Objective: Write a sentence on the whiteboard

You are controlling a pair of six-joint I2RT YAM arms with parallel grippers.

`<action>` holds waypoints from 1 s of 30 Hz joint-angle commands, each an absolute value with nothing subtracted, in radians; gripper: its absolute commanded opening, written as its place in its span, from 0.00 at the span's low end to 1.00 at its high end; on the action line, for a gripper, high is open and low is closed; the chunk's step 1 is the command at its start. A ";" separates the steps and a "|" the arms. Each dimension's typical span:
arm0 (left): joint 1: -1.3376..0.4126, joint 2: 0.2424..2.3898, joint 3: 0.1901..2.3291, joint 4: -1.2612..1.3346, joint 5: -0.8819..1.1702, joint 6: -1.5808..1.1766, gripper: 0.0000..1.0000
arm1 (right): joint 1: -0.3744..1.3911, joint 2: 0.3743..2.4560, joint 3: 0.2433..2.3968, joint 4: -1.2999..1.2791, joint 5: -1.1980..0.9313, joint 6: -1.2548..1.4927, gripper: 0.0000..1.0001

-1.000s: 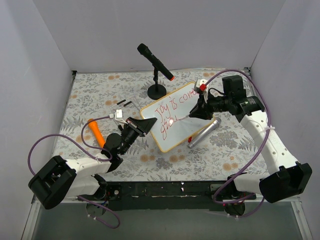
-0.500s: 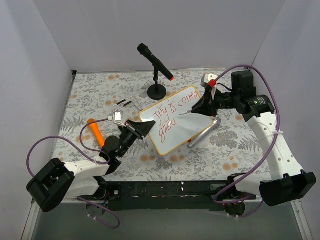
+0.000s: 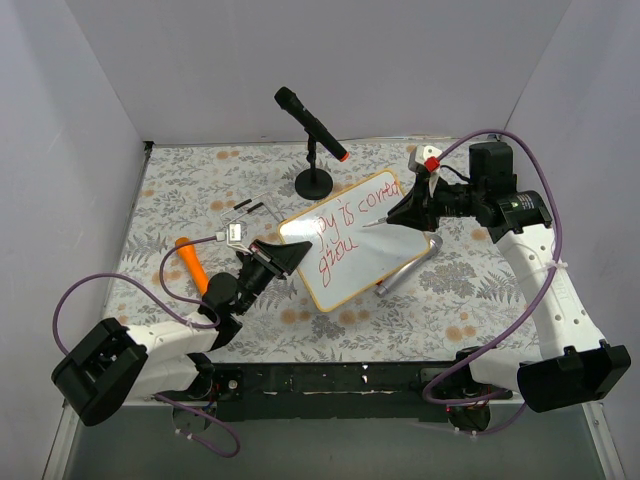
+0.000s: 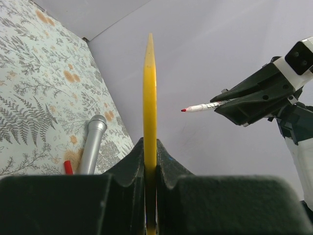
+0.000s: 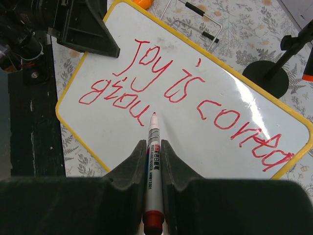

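Observation:
The whiteboard (image 3: pixel 385 252) is tilted up at mid-table, with its left edge pinched in my shut left gripper (image 3: pixel 290 252). In the left wrist view that frame edge (image 4: pixel 149 88) stands as a yellow strip between the fingers of the left gripper (image 4: pixel 150 152). The sentence (image 5: pixel 195 93) runs in red over two slanted lines, "Joy is..." on top. My right gripper (image 5: pixel 153 143) is shut on a red marker (image 5: pixel 153 128). The tip points at the end of the lower line. The left wrist view shows the marker (image 4: pixel 203 106) held off the board's face.
A silver microphone (image 3: pixel 405 262) lies under the board's right edge. A black microphone on a round stand (image 3: pixel 312 125) is behind the board. An orange-handled tool (image 3: pixel 192 263) and a wire clip (image 3: pixel 245 210) lie at left. White walls enclose the floral tabletop.
My right gripper has pulled the marker up and to the right, away from the lower line of writing. The left gripper and the board have shifted only slightly.

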State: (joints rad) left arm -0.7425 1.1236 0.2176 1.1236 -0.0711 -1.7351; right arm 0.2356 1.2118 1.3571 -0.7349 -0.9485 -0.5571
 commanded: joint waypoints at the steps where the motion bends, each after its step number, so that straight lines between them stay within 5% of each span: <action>1: -0.741 1.065 0.225 1.261 -0.066 -1.767 0.00 | 0.229 1.186 1.354 -0.710 -1.005 -0.577 0.01; 30: -0.741 1.088 0.242 1.275 -0.045 -1.779 0.00 | 0.268 1.244 1.377 -0.661 -0.894 -0.519 0.01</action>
